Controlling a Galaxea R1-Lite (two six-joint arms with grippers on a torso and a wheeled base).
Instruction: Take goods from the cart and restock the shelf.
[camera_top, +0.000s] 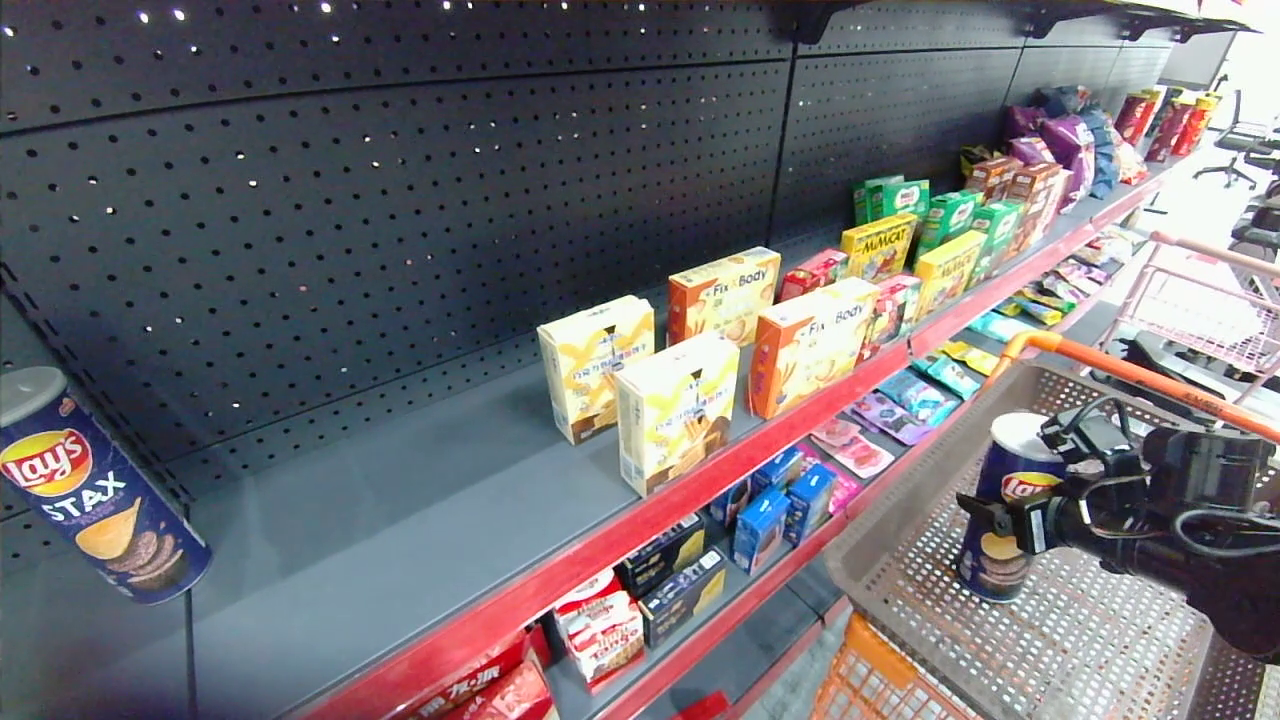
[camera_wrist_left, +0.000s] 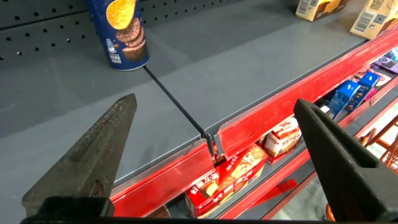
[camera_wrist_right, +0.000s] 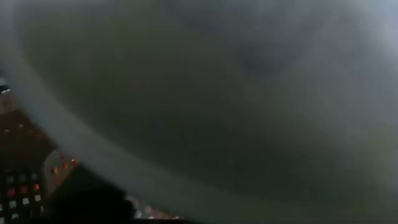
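R end effector (camera_top: 1000, 522) closing on chip can (camera_top: 1015, 462) upright in cart (camera_top: 1080, 640): pick step. L end effector (camera_wrist_left: 214, 102) wide open over shelf (camera_top: 400, 520) edge, near second can (camera_top: 95, 490). Next: lift clear of cart wall, xfer to shelf.

The right arm (camera_top: 1200, 500) is black with loopy black cables (camera_top: 1215, 535), and the left tool (camera_wrist_left: 214, 99) has two dark grey pointy fingers (camera_wrist_left: 93, 162).
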